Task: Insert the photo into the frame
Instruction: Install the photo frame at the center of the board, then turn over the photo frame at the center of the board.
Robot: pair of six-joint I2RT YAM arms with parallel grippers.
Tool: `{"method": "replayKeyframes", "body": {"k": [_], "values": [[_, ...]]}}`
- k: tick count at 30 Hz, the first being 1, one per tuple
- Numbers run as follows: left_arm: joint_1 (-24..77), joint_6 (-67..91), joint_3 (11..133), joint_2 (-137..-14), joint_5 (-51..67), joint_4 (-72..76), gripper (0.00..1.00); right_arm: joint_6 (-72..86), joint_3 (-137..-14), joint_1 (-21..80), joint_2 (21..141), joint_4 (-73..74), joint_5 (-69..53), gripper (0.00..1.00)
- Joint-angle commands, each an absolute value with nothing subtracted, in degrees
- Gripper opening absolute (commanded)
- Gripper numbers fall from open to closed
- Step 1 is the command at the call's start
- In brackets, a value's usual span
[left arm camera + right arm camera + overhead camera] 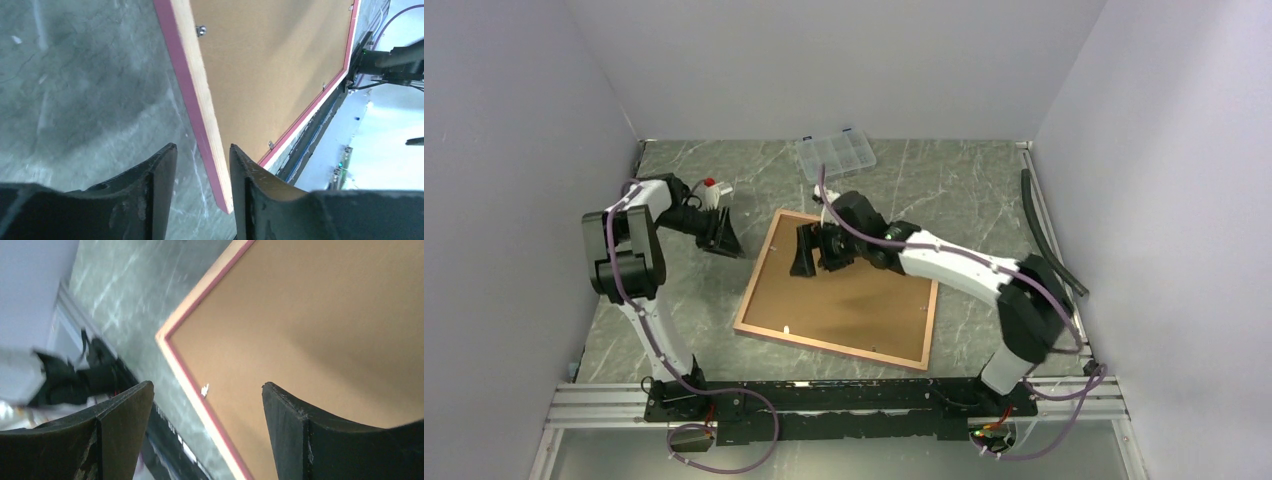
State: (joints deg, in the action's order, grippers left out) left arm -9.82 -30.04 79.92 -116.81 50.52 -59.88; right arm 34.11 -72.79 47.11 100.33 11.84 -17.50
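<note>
Left gripper (202,149): jaws partly open, with a moderate gap between the fingers and nothing gripped. In the left wrist view, the near corner of the frame (200,100) shows in that gap at lower centre; neither finger is seen pressing on it. In the top view, this gripper sits just left of the frame's upper left edge, apart from it.

Right gripper (207,390): jaws wide open and empty, positioned over the upper left part of the brown backing board (854,300).

The frame lies back-up on the grey marbled table (954,180) at the centre of the top view, with the backing board filling it. A small metal clip (201,31) sits by its rim. A clear compartment box (836,153) rests at upper centre, apart from the frame.
</note>
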Motion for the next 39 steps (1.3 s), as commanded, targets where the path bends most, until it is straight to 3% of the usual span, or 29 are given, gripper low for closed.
{"method": "replayKeyframes", "body": {"k": [1,5,7,12,14,23,39], "values": [[-10.37,-33.63,82.19,-107.46,50.17,-65.08,0.57,21.02,-62.64,52.88,91.88,18.78,-12.19,0.82],[-10.37,-33.63,81.25,-101.85,48.38,-67.01,0.63,20.15,-57.07,59.37,88.83,19.27,-6.33,0.80],[-10.37,-33.74,80.48,-98.55,47.82,-67.84,0.76,20.26,-55.96,62.58,88.43,19.64,-3.13,0.79],[-10.37,-32.54,78.60,-92.03,46.38,-68.03,0.80,20.55,-53.88,68.56,87.86,19.17,4.16,0.74],[-10.38,-32.60,77.71,-89.98,46.58,-68.55,0.88,20.79,-53.03,70.21,87.64,18.58,6.19,0.72],[-10.43,-33.82,66.79,-78.69,48.52,-63.54,0.95,19.88,-52.48,75.49,89.65,18.58,15.70,0.65],[-9.48,-52.25,53.96,-63.97,47.86,-63.27,0.95,18.95,-48.37,76.51,90.69,13.03,15.09,0.54]]}}
